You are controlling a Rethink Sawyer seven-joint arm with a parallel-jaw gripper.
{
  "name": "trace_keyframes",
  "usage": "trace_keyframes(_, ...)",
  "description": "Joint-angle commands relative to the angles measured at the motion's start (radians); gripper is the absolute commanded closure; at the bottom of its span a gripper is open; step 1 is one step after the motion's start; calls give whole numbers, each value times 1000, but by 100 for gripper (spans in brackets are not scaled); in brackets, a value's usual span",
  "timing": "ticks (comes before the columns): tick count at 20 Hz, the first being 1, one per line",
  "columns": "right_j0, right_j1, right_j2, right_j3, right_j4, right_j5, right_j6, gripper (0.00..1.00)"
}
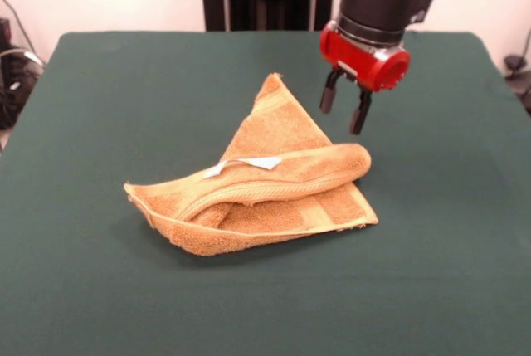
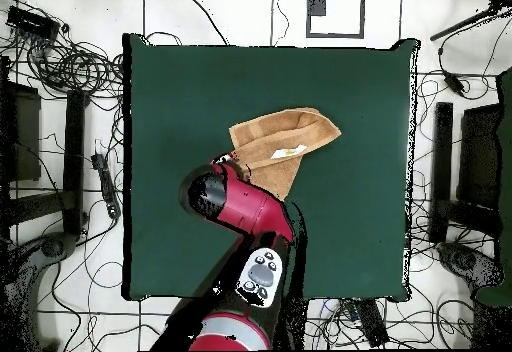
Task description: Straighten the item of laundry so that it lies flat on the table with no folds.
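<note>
Near the middle of the table (image 1: 99, 290) you see the towel (image 1: 274, 198), still folded over itself into a rough triangle. One long roll of cloth lies across the top of it, and a pointed corner reaches toward the far side. A small white tag (image 1: 249, 163) sits on the roll; no writing on it can be read, and no brand shows on the towel or the table.

Just beyond the towel's far-right edge hangs the gripper (image 1: 344, 111). Its two dark fingers (image 1: 360, 114) stand apart with nothing between them, and they are above the green top, not touching the cloth. In the overhead view the arm covers the gripper, so you cannot check the fingers there.

I judge that the task is in its early part: the towel is not flat, and a grasp is being prepared. For the next move you need to bring the fingers down on a free corner or on the end of the roll, pinch only the upper layer, and pull it away so that the fold opens.
</note>
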Motion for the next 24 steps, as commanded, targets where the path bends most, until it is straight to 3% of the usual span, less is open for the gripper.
trace_keyframes(1, 19, 81, 28, -82, 55, 84, 215, 0)
trace_keyframes(12, 77, 178, -10, -173, 102, 98, 285, 0)
trace_keyframes(24, 102, 157, -28, -157, 135, 143, 297, 0)
